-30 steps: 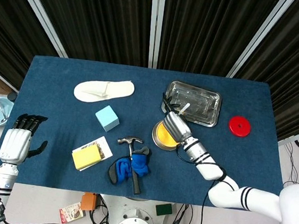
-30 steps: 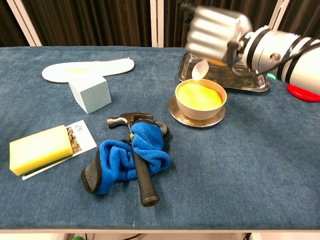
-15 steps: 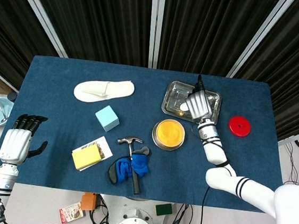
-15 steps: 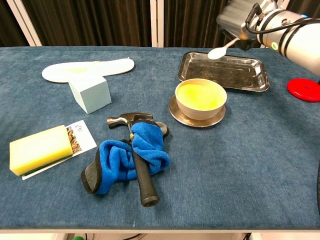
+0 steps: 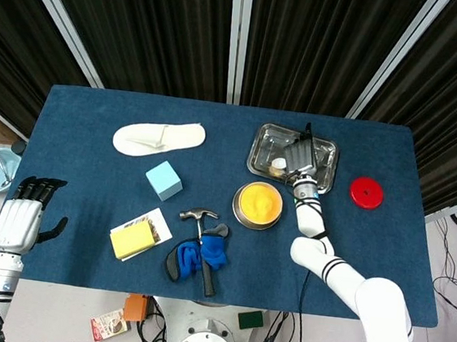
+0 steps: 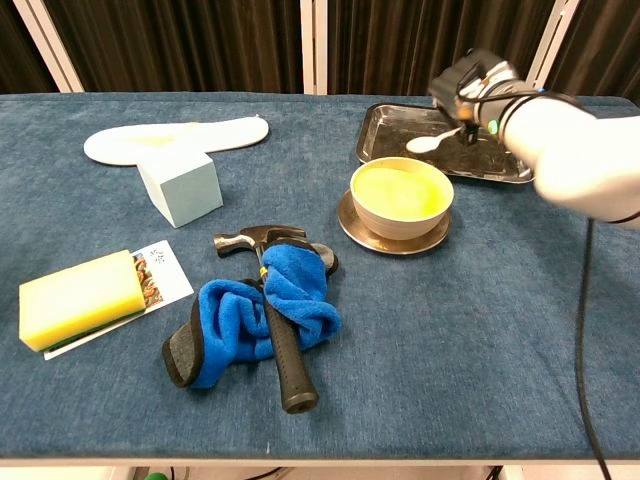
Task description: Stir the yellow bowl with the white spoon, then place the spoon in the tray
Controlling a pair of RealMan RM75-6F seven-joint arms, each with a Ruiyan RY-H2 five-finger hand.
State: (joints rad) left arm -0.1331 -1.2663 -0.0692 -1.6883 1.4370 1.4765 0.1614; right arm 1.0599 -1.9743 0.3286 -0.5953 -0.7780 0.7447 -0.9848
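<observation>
Two hands show: the right hand (image 6: 467,80) grips the white spoon (image 6: 430,142) by its handle, the bowl end low over the metal tray (image 6: 500,165) at the far right of the desk (image 6: 480,330). Just nearer stands the yellow bowl (image 6: 400,196) (on a saucer). Off the desk's near-left corner, the left hand (image 5: 17,218) holds nothing, fingers partly bent.

The bowl (image 6: 401,197) sits just before the tray (image 6: 510,166), the hammer (image 6: 277,320) lies on a cloth (image 6: 240,322) left of it, with the spoon (image 6: 426,144) over the tray.
</observation>
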